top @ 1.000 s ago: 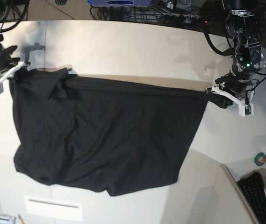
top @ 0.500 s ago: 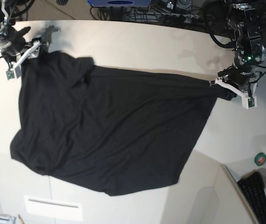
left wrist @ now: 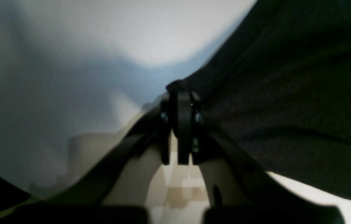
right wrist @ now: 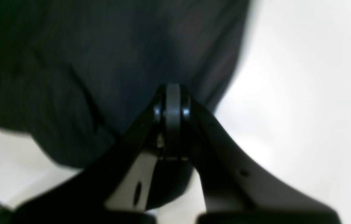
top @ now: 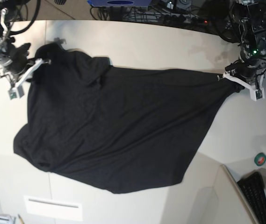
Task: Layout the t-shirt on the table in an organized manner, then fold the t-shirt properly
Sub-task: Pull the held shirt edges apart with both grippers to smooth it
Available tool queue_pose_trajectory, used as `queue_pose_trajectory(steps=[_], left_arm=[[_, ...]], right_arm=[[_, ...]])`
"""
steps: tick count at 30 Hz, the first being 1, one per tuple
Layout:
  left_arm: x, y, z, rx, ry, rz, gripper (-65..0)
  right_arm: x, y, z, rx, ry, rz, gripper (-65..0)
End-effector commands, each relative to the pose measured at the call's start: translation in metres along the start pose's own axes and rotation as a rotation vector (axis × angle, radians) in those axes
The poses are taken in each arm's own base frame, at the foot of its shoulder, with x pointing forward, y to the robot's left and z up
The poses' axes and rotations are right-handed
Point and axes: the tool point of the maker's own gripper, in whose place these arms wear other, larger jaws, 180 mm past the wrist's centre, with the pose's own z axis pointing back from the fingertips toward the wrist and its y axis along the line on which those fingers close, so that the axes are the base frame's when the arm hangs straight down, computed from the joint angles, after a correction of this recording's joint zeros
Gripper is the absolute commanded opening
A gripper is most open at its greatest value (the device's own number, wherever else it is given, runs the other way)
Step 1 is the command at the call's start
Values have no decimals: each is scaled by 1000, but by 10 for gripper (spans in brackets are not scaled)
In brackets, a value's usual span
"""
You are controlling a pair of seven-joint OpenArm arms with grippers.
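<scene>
A: Stretching the t-shirt (top: 114, 130) between both arms looks risky to me; the left tool (top: 230, 79) is pinched tight on a bunched corner at the base view's right, and the cloth runs taut from it; pull further and that corner may slip out or the fabric skew.

B: And the right tool (top: 38, 64)?

A: Its jaws are closed, with black fabric right at the tips in the wrist view (right wrist: 172, 102); whether it truly has hold of the cloth I cannot tell; if not, that side would sag and wrinkle.

B: Where does the shirt lie?

A: Spread diagonally over the counter (top: 137, 46), print not visible; its lower hem sits near the counter's front seams.

B: Room to move?

A: Bare counter behind and beside both arms; a tape roll (top: 260, 159) and keyboard (top: 256, 196) crowd the front right corner.
</scene>
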Motion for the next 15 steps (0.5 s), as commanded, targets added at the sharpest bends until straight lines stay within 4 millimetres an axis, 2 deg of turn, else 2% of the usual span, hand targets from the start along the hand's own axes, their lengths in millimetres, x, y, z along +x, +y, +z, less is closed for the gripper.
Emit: queue_pose_trajectory(steps=[1, 4, 9, 12, 15], left_arm=[[13, 6, 3, 11, -41, -11, -650], [13, 8, 3, 16, -42, -18, -650], [14, 9, 4, 16, -44, -19, -650], [15, 8, 4, 16, -47, -20, -650], [15, 7, 4, 14, -47, -16, -650]], right_arm=[[13, -14, -3, -23, -27, -6, -650], [-4, -24, -18, -25, 33, -56, -650], [-23, -49, -22, -60, 98, -85, -650], [-11, -80, -19, -115, 101, -70, -650], [6, -84, -15, -137, 83, -5, -650]])
